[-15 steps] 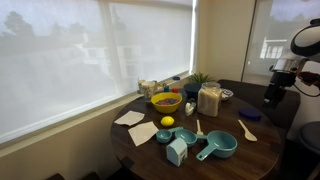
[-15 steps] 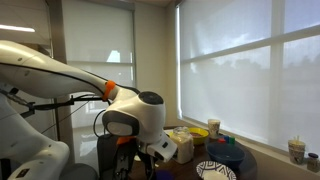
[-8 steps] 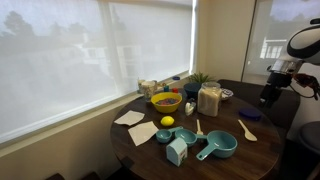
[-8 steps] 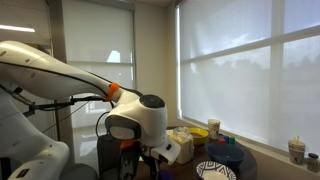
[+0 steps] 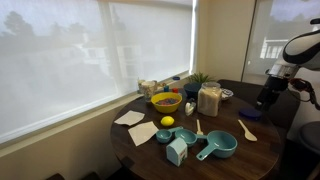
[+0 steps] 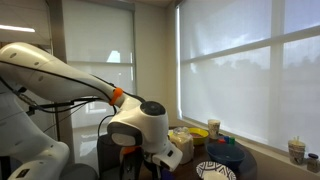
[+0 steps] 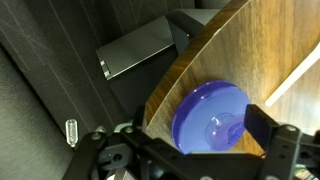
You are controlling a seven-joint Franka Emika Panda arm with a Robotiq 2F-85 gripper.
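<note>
In the wrist view my gripper (image 7: pixel 190 142) is open, and a round blue-purple lid (image 7: pixel 208 118) lies between its fingers, below them, on the wooden table (image 7: pixel 260 50) close to the table's edge. One dark fingertip (image 7: pixel 272 134) shows beside the lid; I cannot tell whether it touches it. In an exterior view the gripper (image 5: pixel 266 97) hangs over the far right side of the table next to the same blue lid (image 5: pixel 250 114). In an exterior view the arm's white wrist (image 6: pixel 150 125) fills the foreground and hides the gripper.
On the round table stand a yellow bowl (image 5: pixel 166 101), a lemon (image 5: pixel 167 122), a clear jar (image 5: pixel 209 100), teal measuring cups (image 5: pixel 218 146), a small carton (image 5: pixel 177 151), napkins (image 5: pixel 130 118) and a wooden spatula (image 5: pixel 247 130). A black box (image 7: pixel 135 55) lies on the floor beyond the table's edge.
The arm has moved a little lower and toward the table, which brings the gripper down over the blue lid. Nothing on the table has moved.
</note>
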